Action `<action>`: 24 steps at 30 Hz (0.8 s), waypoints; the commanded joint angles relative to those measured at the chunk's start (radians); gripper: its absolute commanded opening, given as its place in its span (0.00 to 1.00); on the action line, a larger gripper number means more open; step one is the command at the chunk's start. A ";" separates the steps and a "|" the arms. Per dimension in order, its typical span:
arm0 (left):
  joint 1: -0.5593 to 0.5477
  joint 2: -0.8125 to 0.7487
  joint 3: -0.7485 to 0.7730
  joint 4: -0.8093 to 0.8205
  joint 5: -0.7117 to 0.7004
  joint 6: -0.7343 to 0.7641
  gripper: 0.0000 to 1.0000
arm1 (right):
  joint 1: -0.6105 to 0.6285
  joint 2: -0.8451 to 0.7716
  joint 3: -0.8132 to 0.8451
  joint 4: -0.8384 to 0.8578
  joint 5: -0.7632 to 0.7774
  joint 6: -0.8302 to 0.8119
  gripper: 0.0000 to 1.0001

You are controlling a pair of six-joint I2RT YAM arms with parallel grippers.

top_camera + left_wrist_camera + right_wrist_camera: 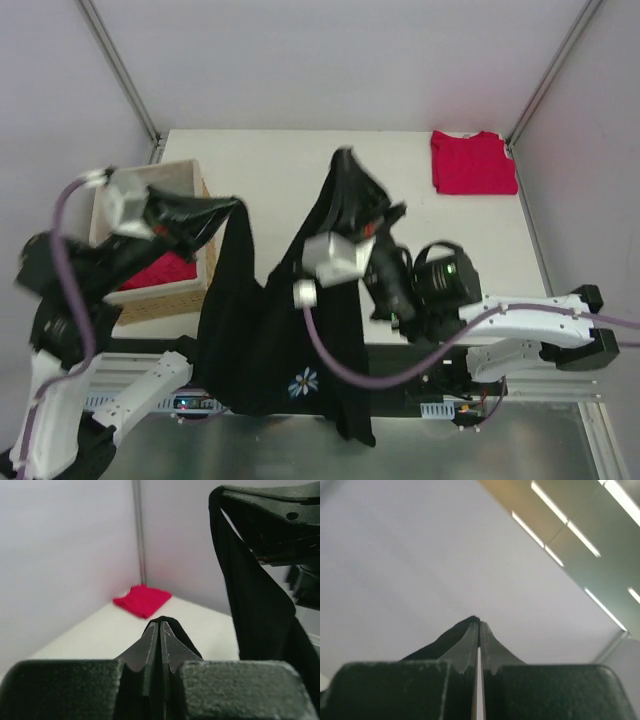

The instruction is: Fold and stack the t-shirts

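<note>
Black cloth is hanging nearest: the black t-shirt (255, 340) is drooping past the near edge of the table (270, 160), flower emblem (303, 381) showing, its hem covering part of the arm bases. The left gripper (160, 625) is pinching one upper edge, jaws clamped on the fabric; the right gripper (478, 626) is squeezing another fold likewise. Behind the left arm, the woven basket (165, 298) is sitting half hidden, something red (160, 270) lying inside. The red t-shirt (473, 162) is lying folded at the far right corner.
</note>
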 commanded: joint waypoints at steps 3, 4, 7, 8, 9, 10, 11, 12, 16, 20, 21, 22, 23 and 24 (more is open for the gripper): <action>0.050 0.394 0.051 0.098 -0.177 -0.020 0.00 | -0.696 -0.091 0.011 -0.349 -0.012 0.551 0.01; 0.159 0.469 0.055 0.157 -0.140 -0.066 0.00 | -0.761 -0.074 0.013 -0.372 -0.022 0.610 0.01; 0.224 0.619 0.059 0.196 -0.252 -0.118 0.00 | -0.984 0.011 0.036 -0.486 -0.084 0.805 0.01; 0.248 0.661 0.067 0.196 -0.291 -0.120 0.00 | -1.031 0.039 0.036 -0.509 -0.101 0.842 0.01; 0.262 0.704 0.073 0.196 -0.319 -0.135 0.00 | -1.112 0.085 0.025 -0.532 -0.104 0.883 0.01; 0.276 0.783 0.082 0.197 -0.335 -0.150 0.00 | -1.150 0.110 0.013 -0.540 -0.127 0.950 0.01; 0.294 0.819 0.084 0.210 -0.353 -0.167 0.00 | -1.209 0.131 0.004 -0.549 -0.131 0.987 0.01; 0.299 0.854 0.082 0.219 -0.367 -0.181 0.00 | -1.233 0.180 -0.008 -0.553 -0.136 1.013 0.01; 0.325 1.044 0.123 0.210 -0.483 -0.189 0.00 | -1.309 0.298 -0.036 -0.557 -0.156 1.112 0.01; 0.351 1.204 0.242 0.136 -0.514 -0.192 0.00 | -1.343 0.456 0.030 -0.582 -0.168 1.158 0.01; 0.357 1.232 0.281 0.116 -0.522 -0.195 0.00 | -1.346 0.488 0.056 -0.596 -0.167 1.165 0.01; 0.364 1.287 0.306 0.106 -0.522 -0.197 0.00 | -1.348 0.553 0.080 -0.612 -0.170 1.175 0.01; 0.367 1.316 0.334 0.087 -0.517 -0.201 0.00 | -1.349 0.580 0.134 -0.648 -0.174 1.204 0.01; 0.370 1.345 0.399 0.067 -0.520 -0.206 0.00 | -1.352 0.608 0.163 -0.679 -0.180 1.222 0.01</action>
